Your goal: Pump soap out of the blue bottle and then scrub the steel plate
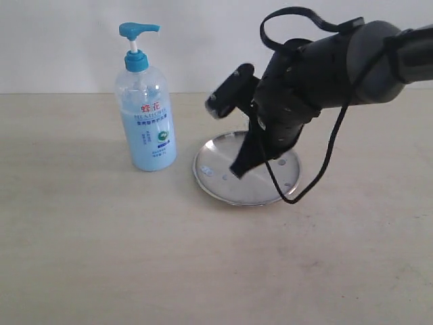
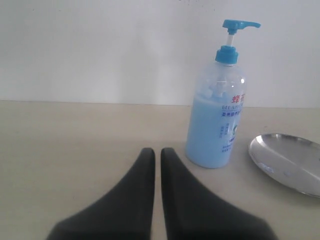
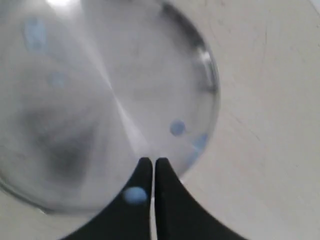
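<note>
The blue bottle (image 1: 145, 115) stands upright on the table, pump head raised, pale blue soap (image 2: 210, 135) filling its lower part. Right of it lies the steel plate (image 1: 216, 172), also seen in the left wrist view (image 2: 287, 160) and close up in the right wrist view (image 3: 100, 100). My right gripper (image 1: 238, 169) is shut, its tips above the plate's middle (image 3: 150, 161). A pale blue dab of soap (image 3: 134, 195) sits on one of its fingers; another dab (image 3: 177, 128) lies on the plate. My left gripper (image 2: 157, 151) is shut and empty, well above the table left of the bottle.
The tabletop (image 1: 101, 257) is a plain beige surface with a white wall (image 1: 67, 40) behind it. A black cable (image 1: 318, 169) loops down from the right arm beside the plate's right rim.
</note>
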Action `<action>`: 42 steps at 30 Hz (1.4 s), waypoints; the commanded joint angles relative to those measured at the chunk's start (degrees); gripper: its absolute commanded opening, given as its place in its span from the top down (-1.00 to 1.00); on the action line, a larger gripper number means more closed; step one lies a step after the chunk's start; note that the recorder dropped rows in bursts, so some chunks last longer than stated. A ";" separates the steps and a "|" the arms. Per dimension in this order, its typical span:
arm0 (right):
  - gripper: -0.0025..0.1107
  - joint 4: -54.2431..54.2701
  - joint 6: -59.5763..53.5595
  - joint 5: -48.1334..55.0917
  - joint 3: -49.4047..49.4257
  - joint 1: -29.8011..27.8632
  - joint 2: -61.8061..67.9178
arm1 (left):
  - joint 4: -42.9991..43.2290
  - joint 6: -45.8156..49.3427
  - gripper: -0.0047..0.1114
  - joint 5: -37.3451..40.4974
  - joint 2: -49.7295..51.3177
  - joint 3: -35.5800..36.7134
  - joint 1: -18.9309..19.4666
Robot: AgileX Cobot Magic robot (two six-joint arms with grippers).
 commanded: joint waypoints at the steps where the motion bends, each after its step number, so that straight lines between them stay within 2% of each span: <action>1: 0.96 -16.93 20.79 -6.10 -0.49 -3.83 -0.56 | -0.39 -0.21 0.85 -0.66 -0.13 0.20 0.11; 4: 0.96 -17.76 45.02 -30.17 -0.49 -7.34 0.19 | -0.39 -0.21 0.85 -0.66 -0.13 0.20 0.11; 7: 0.96 -19.30 58.58 -51.50 -0.36 -7.38 2.09 | -0.39 -0.21 0.85 -0.66 -0.13 0.20 0.11; 9: 0.96 -32.88 66.33 -59.96 0.23 -6.78 2.09 | -0.39 -0.21 0.85 -0.66 -0.13 0.20 0.11; 11: 0.96 -57.23 85.62 -66.89 0.24 -6.78 1.07 | -0.39 -0.21 0.85 -0.66 -0.13 0.20 0.11; 12: 0.96 -61.35 95.12 -69.53 0.40 -6.78 0.45 | -0.39 -0.21 0.85 -0.66 -0.13 0.20 0.11; 13: 0.96 -61.35 97.75 -72.71 2.39 -7.86 -0.13 | -0.39 -0.21 0.85 -0.77 -0.13 0.20 0.11; 15: 0.96 -61.35 98.97 -73.11 4.37 -9.74 -1.49 | -0.39 -0.21 0.85 -0.85 -0.13 0.20 0.11; 19: 0.96 -61.35 101.74 -58.47 5.17 -12.69 -2.02 | -0.39 -0.21 0.85 -0.85 -0.13 0.20 0.11; 21: 0.96 -61.35 98.99 -50.83 5.17 -13.10 -1.41 | -0.39 -0.21 0.85 -0.85 -0.13 0.20 0.11; 23: 0.96 -61.35 88.98 -47.49 5.17 -13.10 -0.29 | -0.39 -0.21 0.85 -0.85 -0.13 0.20 0.11; 25: 0.96 -61.35 74.58 -47.62 5.17 -12.88 1.46 | -0.39 -0.21 0.85 -0.85 -0.13 0.20 0.11; 26: 0.96 -61.35 71.06 -47.62 5.17 -12.74 2.59 | -0.39 -0.21 0.85 -0.85 -0.13 0.20 0.11; 28: 0.96 -61.35 70.90 -49.71 5.17 -12.74 3.19 | -0.39 -0.21 0.85 -0.85 -0.13 0.20 0.11; 31: 0.96 -61.35 70.97 -58.46 5.17 -12.74 3.19 | -0.39 -0.21 0.85 -0.85 -0.13 0.20 0.11; 32: 0.96 -61.35 69.86 -57.38 5.17 -12.61 3.24 | -0.39 -0.21 0.85 -0.85 -0.13 0.20 0.11; 34: 0.96 -61.35 69.61 -47.36 5.17 -12.43 3.49 | -0.39 -0.21 0.85 -0.85 -0.13 0.20 0.11; 36: 0.96 -61.35 70.12 -32.53 5.17 -12.04 4.08 | -0.39 -0.21 0.85 -0.85 -0.13 0.20 0.11; 37: 0.96 -61.35 70.42 -29.12 5.06 -12.04 4.67 | -0.39 -0.21 0.85 -0.85 -0.13 0.20 0.11; 39: 0.96 -61.35 70.52 -28.99 5.29 -12.04 5.72 | -0.39 -0.21 0.85 -0.85 -0.13 0.20 0.11; 42: 0.96 -61.35 65.75 -38.43 8.08 -12.04 6.06 | -0.39 -0.21 0.85 -0.85 -0.13 0.20 0.11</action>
